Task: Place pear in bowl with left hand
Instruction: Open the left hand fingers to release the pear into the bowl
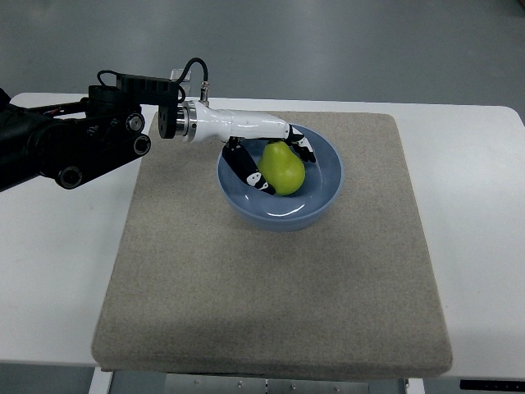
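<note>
The left hand [271, 152] reaches in from 9 o'clock and sits over the bowl [328, 168], its fingers [246, 171] curled round the pear [283, 168]. One dark finger wraps the pear at its 8 o'clock side and another shows at its 1 o'clock side, so the fruit is pinched between them. The pear lies inside the bowl's rim, near the middle of the hollow; whether it rests on the bottom or hangs just above it cannot be told from this view. The bowl stands on the mat [246, 287], a little toward 12 o'clock from the mat's middle, and the mat lies on the table [49, 271]. The right hand is not in view.

Risks, as I judge them: if the fingers open while the pear is off the bottom, it may drop and roll up the wall. A finger catching the rim as it withdraws could drag or tip the bowl
</note>
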Motion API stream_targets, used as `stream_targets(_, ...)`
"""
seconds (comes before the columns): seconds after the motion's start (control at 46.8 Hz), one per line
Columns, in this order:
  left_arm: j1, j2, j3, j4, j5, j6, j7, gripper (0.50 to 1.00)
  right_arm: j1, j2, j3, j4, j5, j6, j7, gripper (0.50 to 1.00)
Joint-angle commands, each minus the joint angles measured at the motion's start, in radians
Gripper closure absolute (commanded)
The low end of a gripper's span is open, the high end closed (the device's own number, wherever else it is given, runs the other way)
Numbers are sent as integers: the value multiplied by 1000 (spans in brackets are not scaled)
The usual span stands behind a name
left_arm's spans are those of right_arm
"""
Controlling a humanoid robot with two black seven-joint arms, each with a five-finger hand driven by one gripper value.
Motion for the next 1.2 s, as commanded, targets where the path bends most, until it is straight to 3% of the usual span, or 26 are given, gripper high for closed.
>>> stream_targets(0.0,0,0,-1,0,0,2,0,651,0,0,0,0,0,0,0,574)
stream_targets(0.107,0,0,-7,0,-2,2,0,624,0,0,0,-2,0,0,0,574)
stream_targets(0.47,0,0,-17,2,-3,5,0,624,0,0,0,0,0,0,0,574)
stream_targets(0.62,0,0,-24,23,-3,65,1,624,0,0,0,0,0,0,0,574)
stream_targets(1.176,-2,0,-87,315,-267,91,3,632,0,0,0,-2,0,0,0,574)
